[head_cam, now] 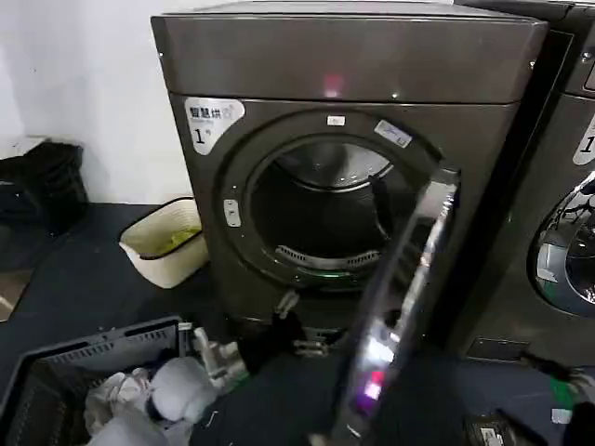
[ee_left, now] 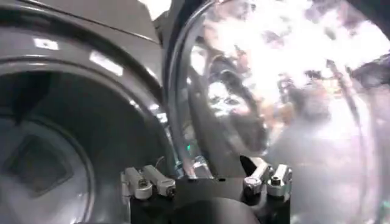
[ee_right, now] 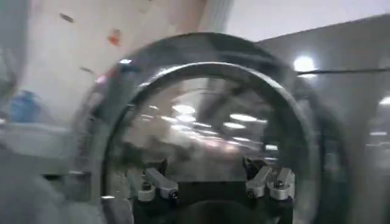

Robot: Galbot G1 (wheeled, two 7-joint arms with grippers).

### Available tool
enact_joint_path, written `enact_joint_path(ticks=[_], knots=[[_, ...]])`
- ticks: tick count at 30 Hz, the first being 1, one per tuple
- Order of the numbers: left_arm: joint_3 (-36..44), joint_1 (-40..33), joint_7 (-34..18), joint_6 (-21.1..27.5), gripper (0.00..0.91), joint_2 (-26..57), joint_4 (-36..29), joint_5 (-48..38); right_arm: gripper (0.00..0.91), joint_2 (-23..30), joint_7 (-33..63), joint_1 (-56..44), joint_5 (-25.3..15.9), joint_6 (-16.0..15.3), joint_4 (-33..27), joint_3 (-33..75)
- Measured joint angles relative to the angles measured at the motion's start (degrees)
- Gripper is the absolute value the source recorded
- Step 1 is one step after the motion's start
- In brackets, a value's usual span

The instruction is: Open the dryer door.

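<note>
Dark blue-grey flooring (head_cam: 84, 279) runs up to a white wall, and on it stands a bronze-grey front-loading dryer (head_cam: 344, 65) with a second grey machine (head_cam: 567, 186) just beside it on the right. To the left of the dryer sit a cream plastic tub (head_cam: 163, 243) and, nearer the robot, a dark slatted laundry basket (head_cam: 84, 358) holding pale crumpled cloth (head_cam: 153, 400). The dryer door (head_cam: 400, 307), a large round porthole with a wide mirror-chrome rim and dark bulging glass, is swung well out from the machine on its right-hand side, seen almost edge-on in the head view, so the round drum opening (head_cam: 321, 218) lies exposed. In the left wrist view, the left gripper (ee_left: 207, 182) has its jaws spread apart with nothing between them; it sits close before the inner face of the dryer door (ee_left: 274, 91), with the drum opening (ee_left: 55, 140) to one side. In the right wrist view, the right gripper (ee_right: 213, 185) likewise has its jaws apart and holds nothing, facing a chrome-rimmed round glass door (ee_right: 207, 128) at close range; whether it touches the glass cannot be told.
</note>
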Motion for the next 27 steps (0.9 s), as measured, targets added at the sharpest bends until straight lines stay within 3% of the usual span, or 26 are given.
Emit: enact_joint_path(ticks=[7, 13, 19, 27], knots=[[7.25, -4.46, -0.46, -0.84, 0.907, -2.14, 2.13, -0.17, 0.907, 6.68, 4.20, -9.50, 1.79, 4.33, 2.31, 12.10], [13.55, -8.81, -1.61, -1.04, 0.907, -4.76, 4.05, 0.07, 0.907, 13.03, 12.19, -15.12, 0.69, 9.34, 4.39, 19.15], [18.81, -12.96, -2.27, -0.98, 0.907, -8.00, 6.22, 0.26, 0.907, 19.77, 23.19, -18.14, -5.49, 12.82, 5.68, 25.21], [25.53, -17.71, -3.54, -1.19, 0.907, -12.22, 9.17, 0.95, 0.907, 27.51, 45.29, -18.46, -18.05, 9.98, 5.90, 32.40]])
